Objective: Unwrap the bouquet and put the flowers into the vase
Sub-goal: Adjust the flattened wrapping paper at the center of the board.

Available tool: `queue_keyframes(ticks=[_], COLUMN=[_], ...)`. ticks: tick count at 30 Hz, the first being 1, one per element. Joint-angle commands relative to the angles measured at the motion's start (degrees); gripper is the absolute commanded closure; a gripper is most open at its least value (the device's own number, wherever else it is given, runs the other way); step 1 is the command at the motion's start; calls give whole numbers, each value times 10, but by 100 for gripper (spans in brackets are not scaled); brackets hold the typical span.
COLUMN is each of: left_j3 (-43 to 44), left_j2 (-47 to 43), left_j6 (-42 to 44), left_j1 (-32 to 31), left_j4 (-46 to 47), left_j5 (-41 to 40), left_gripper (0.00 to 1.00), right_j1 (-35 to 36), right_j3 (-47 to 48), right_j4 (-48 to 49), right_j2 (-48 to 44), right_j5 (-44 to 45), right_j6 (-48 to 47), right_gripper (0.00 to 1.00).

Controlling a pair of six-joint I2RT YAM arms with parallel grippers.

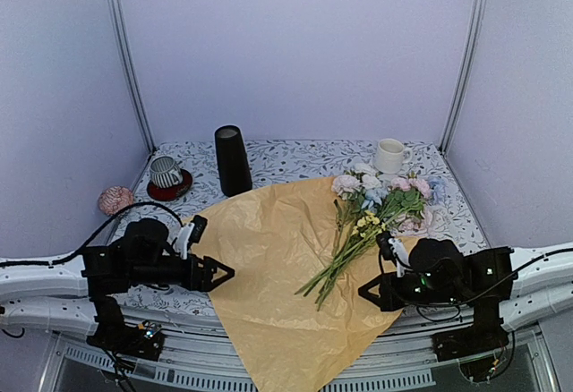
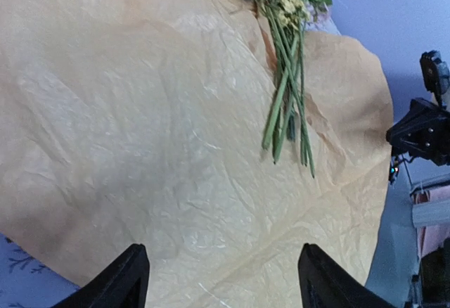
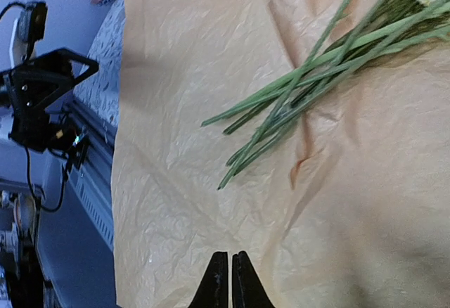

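Lying loose on the opened paper [image 1: 269,267], the flowers [image 1: 363,226] rest well apart from the vase [image 1: 232,160] at the rear of the surface [image 1: 295,154]. Left end effector [image 2: 223,283] gapes wide, empty; right end effector [image 3: 230,283] is pinched closed, empty. Likely fault: a grasp snagging paper or missing some stalks. Only the top view shows the vase; the wrist views resolve the stem ends [image 3: 222,183].

The left arm [image 1: 134,262] and right arm [image 1: 452,276] were matte black, with white patches near the wrists. Thin black cables [image 1: 143,204] looped off them. The left gripper [image 2: 223,250] had black wedge-shaped fingers [image 2: 123,280].
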Motion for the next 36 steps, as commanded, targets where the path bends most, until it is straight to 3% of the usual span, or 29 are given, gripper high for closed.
queue_keyframes(ticks=[1, 4, 11, 24, 36], left_j3=[42, 83, 191, 381, 380], left_j2=[-8, 53, 233, 483, 580], left_j6=[39, 67, 92, 134, 111], left_j1=[82, 140, 175, 181, 222], left_j4=[-44, -26, 56, 57, 62], left_j5=[35, 83, 126, 143, 125], left_gripper=[24, 28, 42, 46, 43], right_j1=[-29, -44, -89, -227, -307], right_j3=[-31, -66, -85, 5, 32], right_j4=[-98, -85, -88, 16, -34], right_j2=[-74, -120, -120, 53, 217], right_j5=[112, 111, 99, 8, 12], right_j6=[87, 103, 101, -26, 34], right_gripper=[91, 88, 89, 92, 98])
